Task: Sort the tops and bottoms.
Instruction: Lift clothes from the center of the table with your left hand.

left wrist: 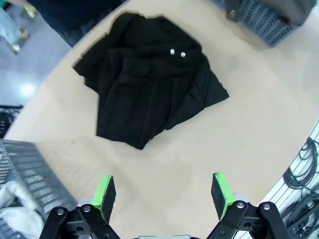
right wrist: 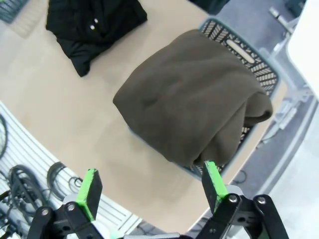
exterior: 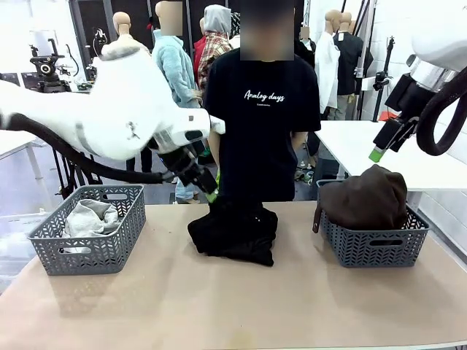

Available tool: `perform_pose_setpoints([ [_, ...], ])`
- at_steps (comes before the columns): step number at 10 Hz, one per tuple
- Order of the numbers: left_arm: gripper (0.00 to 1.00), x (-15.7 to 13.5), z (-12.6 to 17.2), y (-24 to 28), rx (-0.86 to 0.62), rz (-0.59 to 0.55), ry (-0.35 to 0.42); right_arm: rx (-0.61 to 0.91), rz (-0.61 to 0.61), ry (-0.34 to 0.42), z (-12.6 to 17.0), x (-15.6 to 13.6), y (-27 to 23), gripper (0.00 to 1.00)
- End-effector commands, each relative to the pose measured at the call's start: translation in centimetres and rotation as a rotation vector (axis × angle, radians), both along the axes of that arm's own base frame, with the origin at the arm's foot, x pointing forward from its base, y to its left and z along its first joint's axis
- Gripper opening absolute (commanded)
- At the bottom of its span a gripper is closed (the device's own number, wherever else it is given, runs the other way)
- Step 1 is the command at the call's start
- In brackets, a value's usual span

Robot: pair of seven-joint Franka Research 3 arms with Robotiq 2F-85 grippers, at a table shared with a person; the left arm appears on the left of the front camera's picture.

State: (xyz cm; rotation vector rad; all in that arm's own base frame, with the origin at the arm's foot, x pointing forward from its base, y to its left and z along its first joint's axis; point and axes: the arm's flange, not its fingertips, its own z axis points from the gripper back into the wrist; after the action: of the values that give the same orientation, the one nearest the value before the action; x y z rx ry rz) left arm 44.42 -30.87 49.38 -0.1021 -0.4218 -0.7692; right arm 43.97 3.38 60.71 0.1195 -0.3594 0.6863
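Front view, two baskets (exterior: 87, 251) (exterior: 372, 248), brown garment (exterior: 365, 195), grey garment (exterior: 89, 217), black garment (exterior: 235, 232), left claw (left wrist: 162, 196), right claw (right wrist: 149, 186) gaping empty.

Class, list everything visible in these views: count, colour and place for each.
table: one, tan, under everything
left basket: one, grey, table's left end
right basket: one, grey, table's right end
light grey garment: one, inside left basket
dark brown garment: one, heaped on right basket
black garment: one bundle, table's middle
person: one, black T-shirt, far side
left gripper: one, black with green pads, open, over black garment
right gripper: one, same colours, open, over dark brown garment
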Motion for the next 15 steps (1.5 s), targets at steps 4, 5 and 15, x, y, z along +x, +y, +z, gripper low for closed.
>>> perform_pose_setpoints([
  [4,1.0,11.1,-6.2,-7.1,0.102,0.112,0.212,-0.014,-0.008,0.003,0.0,-0.1,0.0,1.0],
  [5,1.0,12.2,-7.3,-7.3,0.117,0.123,0.239,-0.014,-0.008,0.003,0.0,-0.1,0.0,1.0],
  [15,1.0,15.7,-9.9,-6.7,0.119,0.113,0.221,-0.014,-0.008,0.003,0.0,-0.1,0.0,1.0],
])
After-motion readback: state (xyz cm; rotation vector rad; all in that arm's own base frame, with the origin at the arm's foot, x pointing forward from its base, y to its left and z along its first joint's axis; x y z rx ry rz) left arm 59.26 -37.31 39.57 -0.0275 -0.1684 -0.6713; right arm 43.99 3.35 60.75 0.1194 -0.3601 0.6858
